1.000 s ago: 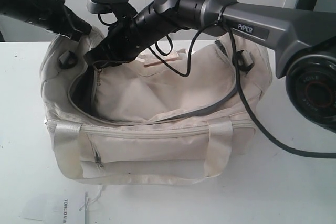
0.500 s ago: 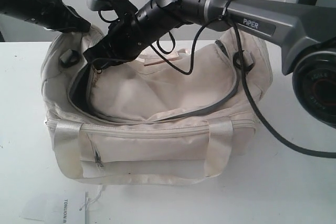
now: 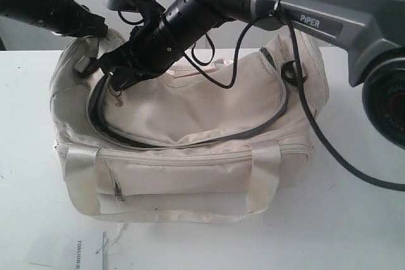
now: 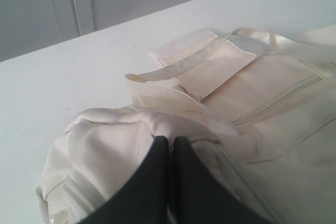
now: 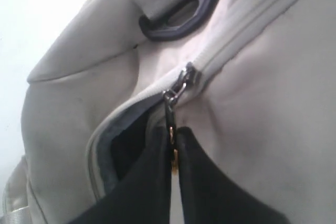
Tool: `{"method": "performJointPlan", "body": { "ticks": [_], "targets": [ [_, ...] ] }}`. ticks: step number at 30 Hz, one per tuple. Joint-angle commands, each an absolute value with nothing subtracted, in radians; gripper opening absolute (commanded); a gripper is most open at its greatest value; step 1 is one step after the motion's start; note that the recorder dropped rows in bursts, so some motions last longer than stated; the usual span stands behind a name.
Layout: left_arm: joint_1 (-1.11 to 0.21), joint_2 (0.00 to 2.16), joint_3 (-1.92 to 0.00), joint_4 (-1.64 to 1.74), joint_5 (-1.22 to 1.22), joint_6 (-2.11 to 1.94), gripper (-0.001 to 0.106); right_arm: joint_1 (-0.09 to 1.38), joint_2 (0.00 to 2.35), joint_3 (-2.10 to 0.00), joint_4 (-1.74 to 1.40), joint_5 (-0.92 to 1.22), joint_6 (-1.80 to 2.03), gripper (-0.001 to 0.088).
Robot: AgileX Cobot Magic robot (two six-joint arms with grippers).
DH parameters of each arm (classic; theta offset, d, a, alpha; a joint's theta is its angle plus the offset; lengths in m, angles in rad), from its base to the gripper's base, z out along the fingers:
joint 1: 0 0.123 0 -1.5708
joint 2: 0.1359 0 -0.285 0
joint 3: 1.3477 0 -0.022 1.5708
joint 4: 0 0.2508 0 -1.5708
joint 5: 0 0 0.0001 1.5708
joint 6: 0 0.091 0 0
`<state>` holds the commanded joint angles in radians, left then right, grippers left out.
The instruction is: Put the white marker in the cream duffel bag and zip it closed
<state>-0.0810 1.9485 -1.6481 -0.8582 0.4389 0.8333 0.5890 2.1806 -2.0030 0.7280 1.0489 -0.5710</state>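
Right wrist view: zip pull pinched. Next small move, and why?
Probably draw the right gripper, shut on the small metal zip pull, along the open track of the cream fabric duffel bag. The flap gapes, and the left gripper pins the bag's end.

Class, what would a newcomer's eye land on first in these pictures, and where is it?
A cream duffel bag fills the middle of the white table, its curved top zip partly open. The right end effector reaches across to the bag's left end, shut on the zip pull; the left end effector pinches fabric there.
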Motion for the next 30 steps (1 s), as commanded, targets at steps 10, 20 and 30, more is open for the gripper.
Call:
{"method": "performJointPlan", "body": {
  "ticks": [10, 20, 30],
  "targets": [
    [-0.081, 1.949, -1.648, -0.858, 0.431, 0.819, 0.0, 0.589, 2.152, -2.003, 0.721, 1.094, -0.564, 0.0],
    [-0.081, 1.949, -1.648, -0.858, 0.435, 0.8, 0.0, 0.589, 2.142, -2.003, 0.721, 1.158, -0.552, 0.0],
    [-0.081, 1.949, -1.648, -0.858, 0.433, 0.781, 0.0, 0.589, 2.129, -2.003, 0.721, 1.195, -0.545, 0.0]
  ]
}}
